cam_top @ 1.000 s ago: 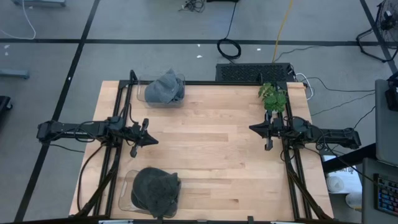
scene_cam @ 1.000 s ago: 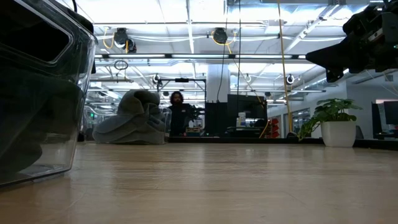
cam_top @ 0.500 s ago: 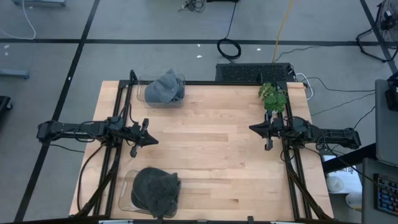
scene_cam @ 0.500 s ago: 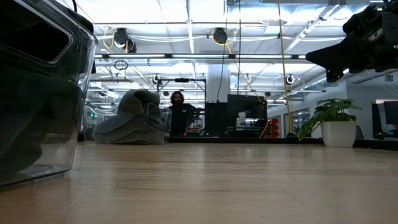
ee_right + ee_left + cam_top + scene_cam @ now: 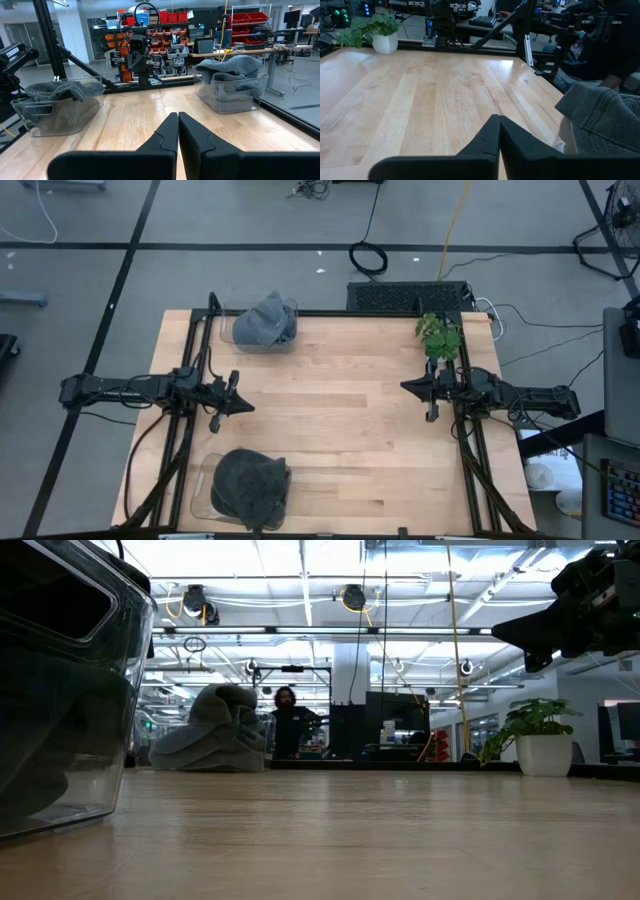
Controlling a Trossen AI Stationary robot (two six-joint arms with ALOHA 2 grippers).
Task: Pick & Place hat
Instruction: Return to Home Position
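A dark grey hat lies in a clear bin at the table's near left corner. A lighter grey hat fills a second clear bin at the far left; it also shows in the low view. My left gripper hovers shut at the left edge, between the two bins, pointing toward the table's middle. My right gripper hovers shut at the right edge, pointing left. Neither touches anything.
A potted plant stands at the far right corner, just beyond my right arm. The wooden table top lies bare between the arms. A person stands in the room behind the table. Black frame rails run along the table's edges.
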